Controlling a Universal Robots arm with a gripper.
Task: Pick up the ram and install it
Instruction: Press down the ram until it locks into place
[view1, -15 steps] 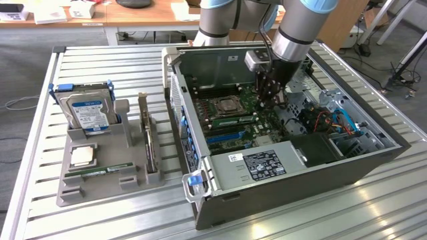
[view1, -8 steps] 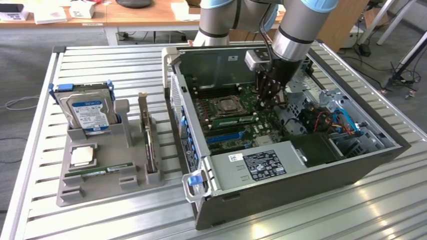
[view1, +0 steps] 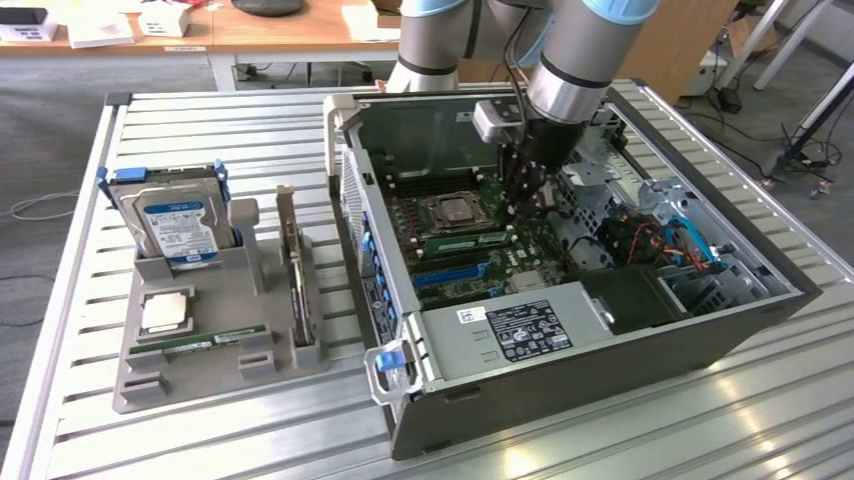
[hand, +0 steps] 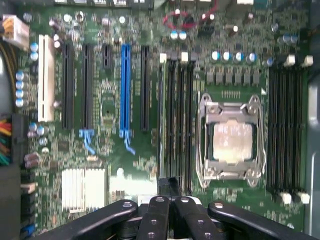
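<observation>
— Looking for the ram (view1: 467, 243), where was it?
— It stood on edge in a slot of the motherboard (view1: 514, 262), just on the near side of the processor socket (view1: 457, 212), inside the open computer case (view1: 601, 370).
— And the gripper (view1: 531, 205)?
— It was down in the case, near the stick's end on the exterior view's right, with its fingers (hand: 156, 212) clenched together. Whether they touched the stick I could not tell.
— Anything outside the case?
— A grey holder (view1: 147, 385) sat well apart (on the exterior view's left) on the slatted table (view1: 641, 440). A hard drive (view1: 171, 225) stood upright at its far end.
</observation>
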